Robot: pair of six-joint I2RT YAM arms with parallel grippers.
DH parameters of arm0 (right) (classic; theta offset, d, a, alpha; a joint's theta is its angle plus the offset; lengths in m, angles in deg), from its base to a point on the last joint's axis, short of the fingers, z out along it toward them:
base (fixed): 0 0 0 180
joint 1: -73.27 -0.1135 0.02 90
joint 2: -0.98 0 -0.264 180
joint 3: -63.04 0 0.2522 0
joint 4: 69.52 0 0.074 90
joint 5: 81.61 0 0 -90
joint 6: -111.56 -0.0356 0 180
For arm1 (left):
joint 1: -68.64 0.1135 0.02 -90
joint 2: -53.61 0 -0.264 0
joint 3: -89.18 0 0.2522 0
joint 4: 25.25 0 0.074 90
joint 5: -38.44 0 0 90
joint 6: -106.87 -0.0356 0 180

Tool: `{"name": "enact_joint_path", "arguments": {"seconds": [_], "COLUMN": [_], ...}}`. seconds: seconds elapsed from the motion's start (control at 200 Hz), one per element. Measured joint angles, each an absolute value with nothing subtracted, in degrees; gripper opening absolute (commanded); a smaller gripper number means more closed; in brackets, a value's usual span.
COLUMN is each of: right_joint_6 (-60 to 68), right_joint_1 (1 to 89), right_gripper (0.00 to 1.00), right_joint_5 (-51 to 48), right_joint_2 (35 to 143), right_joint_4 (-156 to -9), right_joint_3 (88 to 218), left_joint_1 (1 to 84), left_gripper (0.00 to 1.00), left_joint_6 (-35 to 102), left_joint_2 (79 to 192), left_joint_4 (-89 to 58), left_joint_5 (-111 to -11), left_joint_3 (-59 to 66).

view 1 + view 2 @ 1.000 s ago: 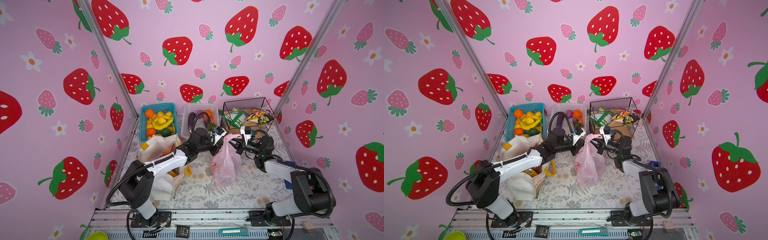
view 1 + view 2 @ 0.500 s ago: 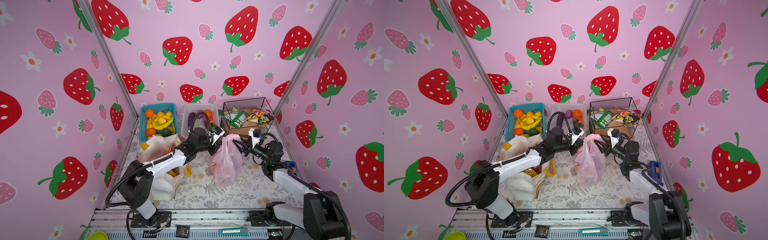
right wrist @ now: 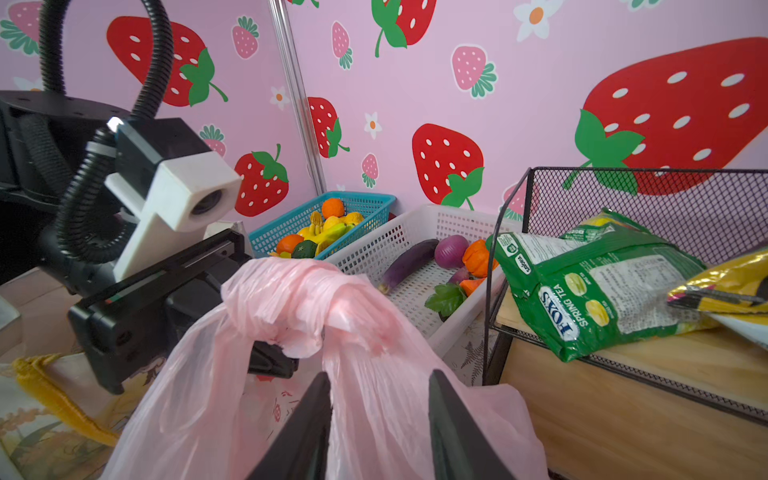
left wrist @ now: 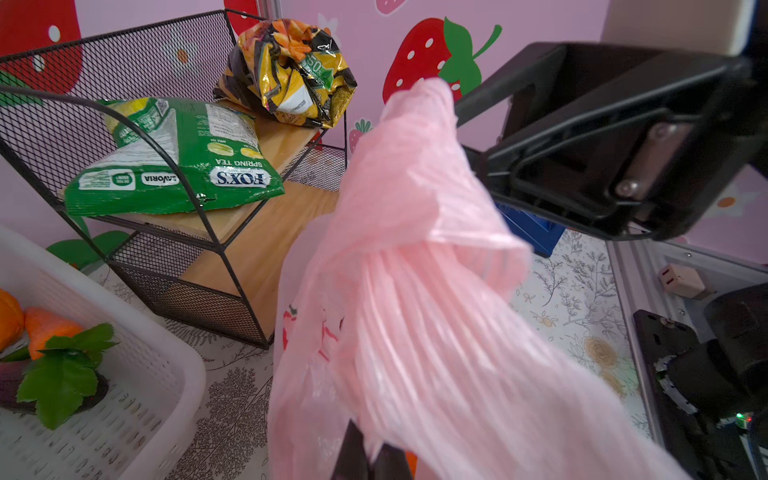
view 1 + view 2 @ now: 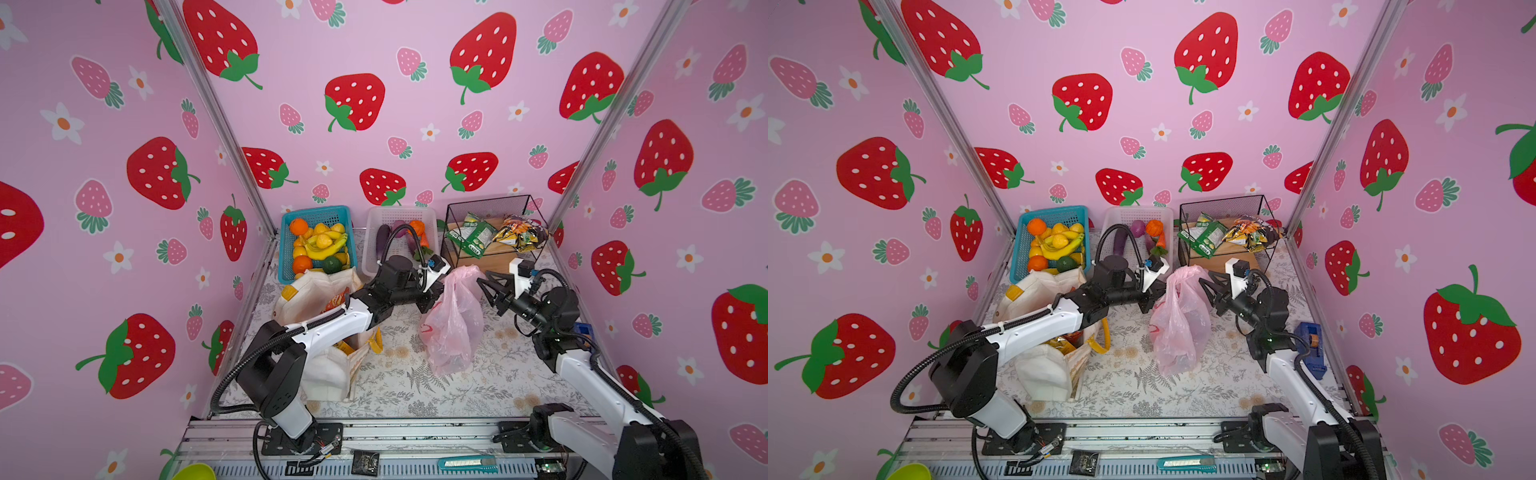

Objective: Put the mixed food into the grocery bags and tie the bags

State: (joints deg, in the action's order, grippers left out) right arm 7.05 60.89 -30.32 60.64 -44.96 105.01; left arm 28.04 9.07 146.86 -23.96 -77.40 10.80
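The pink grocery bag (image 5: 453, 320) (image 5: 1179, 324) stands mid-table, its handles bunched at the top. My left gripper (image 5: 434, 301) (image 4: 370, 440) is shut on the bag's upper plastic (image 4: 415, 291) from the left. My right gripper (image 5: 484, 280) (image 3: 379, 376) is open just right of the bag top (image 3: 316, 307), with nothing between its fingers. The cream canvas tote (image 5: 316, 291) (image 5: 1034, 291) with yellow straps lies under my left arm, a red-orange packet (image 5: 336, 297) showing in its mouth. An eggplant (image 3: 409, 257), an onion and a carrot lie in the white basket (image 5: 374, 266). Snack packets (image 5: 519, 235) sit on the wire rack.
A blue basket (image 5: 286, 249) of oranges, lemons and bananas stands at the back left. The black wire rack (image 5: 536, 203) with a wooden shelf is back right, close behind my right gripper. A blue tape dispenser (image 5: 1310, 345) sits by the right wall. A box cutter (image 5: 465, 462) lies on the front rail.
My right gripper has let go of the bag top, opened, and pulled back to the right. The left gripper stays shut on the bag, nearly still.
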Motion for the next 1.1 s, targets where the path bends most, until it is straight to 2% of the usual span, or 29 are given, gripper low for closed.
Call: {"name": "enact_joint_path", "arguments": {"seconds": [0.56,0.725,0.78,0.8,0.895,1.101], "right_joint_6": [8.4,11.7,13.8,14.7,20.5,30.2], "right_joint_1": [60.3,60.3,60.3,60.3,60.5,62.3], "right_gripper": [0.40,0.51,0.59,0.65,0.77,0.82], "right_joint_5": [-28.7,-25.7,-25.1,-25.0,-26.3,-34.0], "right_joint_2": [65.9,65.5,64.9,64.7,64.4,65.6], "right_joint_4": [-44.8,-45.1,-45.8,-46.2,-49.6,-57.3], "right_joint_3": [107.4,107.4,107.5,107.5,109.2,116.5], "left_joint_1": [28.5,28.9,29.1,29.1,29.2,29.2], "left_gripper": [0.00,0.00,0.00,0.00,0.00,0.00], "left_joint_6": [8.0,7.9,7.8,7.8,7.8,7.8], "left_joint_2": [151.6,152.8,152.8,152.8,152.8,152.8], "left_joint_4": [-16.2,-14.0,-13.6,-13.5,-13.2,-12.8], "left_joint_5": [-84.2,-85.8,-86.2,-86.2,-86.5,-86.8], "left_joint_3": [1.8,0.2,0.2,0.2,0.1,-0.3]}}
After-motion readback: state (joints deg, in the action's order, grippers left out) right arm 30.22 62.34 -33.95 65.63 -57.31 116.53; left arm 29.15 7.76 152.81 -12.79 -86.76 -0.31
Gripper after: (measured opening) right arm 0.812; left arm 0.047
